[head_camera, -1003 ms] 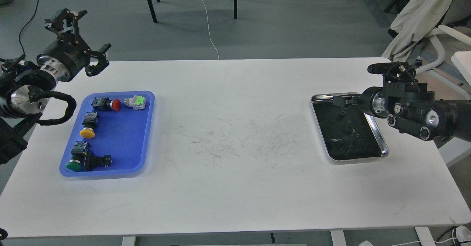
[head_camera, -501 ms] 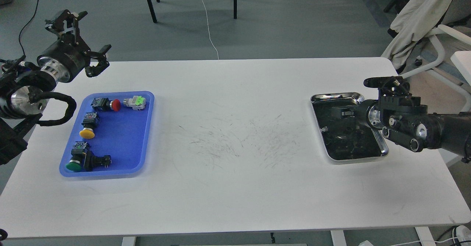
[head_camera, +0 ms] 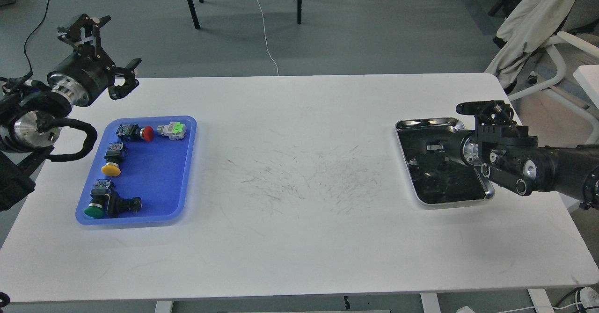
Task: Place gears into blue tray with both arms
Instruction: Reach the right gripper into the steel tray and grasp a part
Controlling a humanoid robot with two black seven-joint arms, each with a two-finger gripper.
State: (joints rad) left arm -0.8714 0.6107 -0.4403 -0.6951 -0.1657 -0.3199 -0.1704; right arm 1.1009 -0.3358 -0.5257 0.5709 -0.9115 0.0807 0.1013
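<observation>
Two black arms reach over the white worktop (head_camera: pixel 299 238); the left claw (head_camera: pixel 105 53) hangs up above the far left corner, its fingers spread wide apart with nothing between them; just below and in front of it lies the blue tray (head_camera: pixel 185 163); inside the tray sit a red button switch (head_camera: pixel 135 132), a green and grey switch (head_camera: pixel 172 130), a yellow button switch (head_camera: pixel 112 160), a green button switch (head_camera: pixel 97 204) and a black switch (head_camera: pixel 124 204) touching it; the right claw (head_camera: pixel 433 145) is far off on the other side, low over the shiny steel tray (head_camera: pixel 423 124); it looks dark against the tray's dark bottom, so I cannot tell if its fingers are apart or closed, or if it holds anything; the gears cannot be made out in that dark tray; the blue tray is well apart from the right claw.
</observation>
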